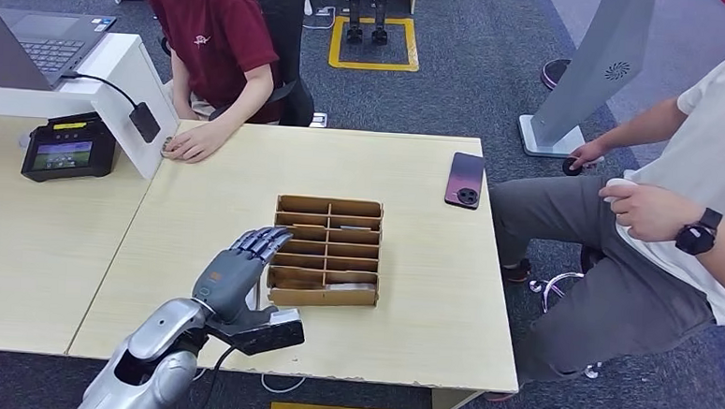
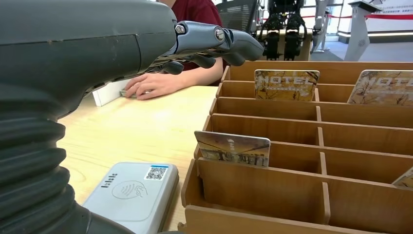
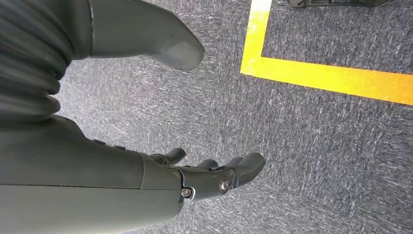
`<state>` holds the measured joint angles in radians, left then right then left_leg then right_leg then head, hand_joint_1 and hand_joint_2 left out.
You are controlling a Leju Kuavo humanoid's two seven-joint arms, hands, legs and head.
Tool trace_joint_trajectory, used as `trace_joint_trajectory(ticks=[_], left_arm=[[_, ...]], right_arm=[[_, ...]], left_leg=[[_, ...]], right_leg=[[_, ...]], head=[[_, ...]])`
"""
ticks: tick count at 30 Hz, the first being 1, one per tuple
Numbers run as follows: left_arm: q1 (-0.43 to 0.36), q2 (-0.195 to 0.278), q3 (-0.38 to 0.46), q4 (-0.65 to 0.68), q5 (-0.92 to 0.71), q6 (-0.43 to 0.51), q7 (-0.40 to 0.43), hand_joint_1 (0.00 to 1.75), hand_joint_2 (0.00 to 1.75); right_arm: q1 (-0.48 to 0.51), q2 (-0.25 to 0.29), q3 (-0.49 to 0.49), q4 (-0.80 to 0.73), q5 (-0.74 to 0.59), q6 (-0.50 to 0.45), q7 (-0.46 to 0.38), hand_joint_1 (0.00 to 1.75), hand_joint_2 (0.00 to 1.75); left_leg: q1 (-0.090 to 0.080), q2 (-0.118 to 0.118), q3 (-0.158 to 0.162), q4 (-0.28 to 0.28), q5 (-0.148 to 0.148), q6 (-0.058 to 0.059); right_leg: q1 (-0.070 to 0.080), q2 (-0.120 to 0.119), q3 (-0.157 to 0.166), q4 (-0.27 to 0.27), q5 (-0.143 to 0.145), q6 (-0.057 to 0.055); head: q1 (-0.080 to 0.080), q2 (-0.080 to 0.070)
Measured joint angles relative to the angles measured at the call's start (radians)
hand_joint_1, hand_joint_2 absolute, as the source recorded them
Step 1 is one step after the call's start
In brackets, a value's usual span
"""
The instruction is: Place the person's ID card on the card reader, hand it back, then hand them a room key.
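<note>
My left hand (image 1: 239, 271) hovers over the light wooden table (image 1: 409, 310), just left of the wooden card box (image 1: 322, 297), fingers stretched out and holding nothing. In the left wrist view its fingers (image 2: 214, 41) point toward the person in a red shirt (image 1: 216, 28). Below them the grey-white card reader (image 2: 132, 193) lies on the table beside the card box (image 2: 272, 192). Hotel key cards (image 2: 286, 84) (image 2: 234, 147) stand in its slots. The person's hand (image 1: 193, 142) lies flat on the table's far left corner; something thin shows under it. My right hand (image 3: 214, 178) hangs over the carpet, holding nothing.
A phone (image 1: 465, 180) lies on the table's far right. A black payment terminal (image 1: 67, 147) sits on the wooden table and a laptop (image 1: 44, 43) on the white counter to the left. A second person (image 1: 676, 221) sits at the right. Yellow tape (image 3: 331, 78) marks the floor.
</note>
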<state>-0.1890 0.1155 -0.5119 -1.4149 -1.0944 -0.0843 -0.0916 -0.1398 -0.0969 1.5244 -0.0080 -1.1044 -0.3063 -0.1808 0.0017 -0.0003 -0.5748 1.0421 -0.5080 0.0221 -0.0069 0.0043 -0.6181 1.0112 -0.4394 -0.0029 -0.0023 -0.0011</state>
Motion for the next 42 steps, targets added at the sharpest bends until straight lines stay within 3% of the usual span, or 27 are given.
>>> trace_joint_trajectory(ticks=[19, 42], left_arm=[[0.021, -0.018, 0.0, 0.0, -0.008, 0.011, 0.009, 0.0, 1.75], [0.023, -0.087, 0.038, 0.011, -0.129, 0.048, 0.052, 0.0, 1.75]], right_arm=[[-0.004, 0.0, 0.0, 0.0, 0.008, -0.001, -0.001, 0.0, 1.75], [-0.01, 0.0, 0.0, 0.0, 0.016, -0.004, 0.0, 0.0, 1.75]], left_leg=[[0.0, 0.0, 0.0, 0.0, 0.0, 0.0], [0.0, 0.0, 0.0, 0.0, 0.0, 0.0]], right_leg=[[0.0, 0.0, 0.0, 0.0, 0.0, 0.0], [0.0, 0.0, 0.0, 0.0, 0.0, 0.0]], head=[[0.0, 0.0], [0.0, 0.0]])
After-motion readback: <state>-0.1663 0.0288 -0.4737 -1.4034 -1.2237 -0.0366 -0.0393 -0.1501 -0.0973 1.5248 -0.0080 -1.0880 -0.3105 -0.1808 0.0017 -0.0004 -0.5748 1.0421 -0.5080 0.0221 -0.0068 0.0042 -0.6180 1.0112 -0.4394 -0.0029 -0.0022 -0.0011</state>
